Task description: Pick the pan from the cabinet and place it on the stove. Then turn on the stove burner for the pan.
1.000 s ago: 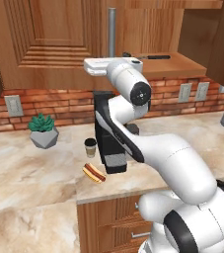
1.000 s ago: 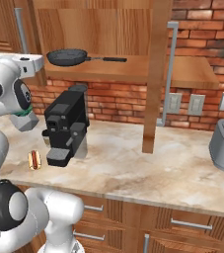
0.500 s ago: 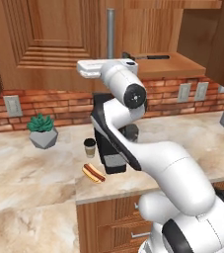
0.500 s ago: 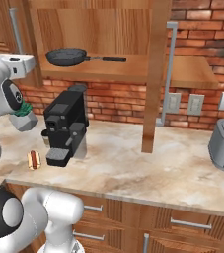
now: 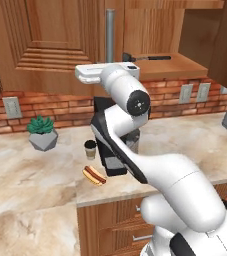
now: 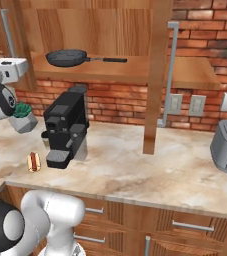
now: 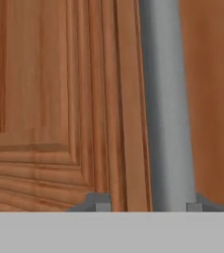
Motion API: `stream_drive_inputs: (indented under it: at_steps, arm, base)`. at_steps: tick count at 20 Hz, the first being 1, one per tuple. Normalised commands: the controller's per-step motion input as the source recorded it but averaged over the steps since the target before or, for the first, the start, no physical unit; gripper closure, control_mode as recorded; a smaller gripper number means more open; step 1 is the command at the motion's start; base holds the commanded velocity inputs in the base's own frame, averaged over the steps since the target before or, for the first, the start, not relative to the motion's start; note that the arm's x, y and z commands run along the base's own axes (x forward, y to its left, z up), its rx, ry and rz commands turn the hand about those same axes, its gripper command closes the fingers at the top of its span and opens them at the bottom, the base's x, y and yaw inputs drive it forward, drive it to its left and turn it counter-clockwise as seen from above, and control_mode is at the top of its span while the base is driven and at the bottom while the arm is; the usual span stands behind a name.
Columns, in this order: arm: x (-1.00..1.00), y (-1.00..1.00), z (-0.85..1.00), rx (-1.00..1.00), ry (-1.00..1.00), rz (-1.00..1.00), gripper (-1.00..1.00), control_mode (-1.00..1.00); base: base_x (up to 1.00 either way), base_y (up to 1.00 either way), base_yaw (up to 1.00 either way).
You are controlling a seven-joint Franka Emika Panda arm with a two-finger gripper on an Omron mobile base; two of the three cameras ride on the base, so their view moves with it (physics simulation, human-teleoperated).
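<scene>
On the left, the end effector (image 7: 145,206) faces the cabinet (image 5: 50,45) door, its tips standing apart either side of the silver bar handle (image 7: 165,104) without clamping it. Further right, the pan (image 6: 67,58) sits on the open shelf (image 6: 185,75), above the coffee machine (image 6: 65,127) on the tabletop (image 6: 150,175). Picking, placing and burner all seem yet to come.

even, soft rendered light; blurry hand view
</scene>
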Motion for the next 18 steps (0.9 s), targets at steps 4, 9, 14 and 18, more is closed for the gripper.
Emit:
stream_drive_inputs:
  at_steps: [4, 9, 14, 18]
  arm:
    - [-0.54, 0.75, 0.0, 0.0, 0.01, 0.04, 1.0, -1.0]
    - [-0.53, 0.78, 0.0, 0.0, 0.02, 0.03, 1.0, -1.0]
    - [-0.52, 0.79, 0.0, 0.0, 0.02, 0.03, 1.0, -1.0]
    - [-0.51, 0.79, 0.0, 0.0, 0.02, 0.02, 1.0, -1.0]
  base:
    - [0.0, 0.0, 0.0]
    - [0.0, 0.0, 0.0]
    - [0.0, 0.0, 0.0]
    - [0.0, 0.0, 0.0]
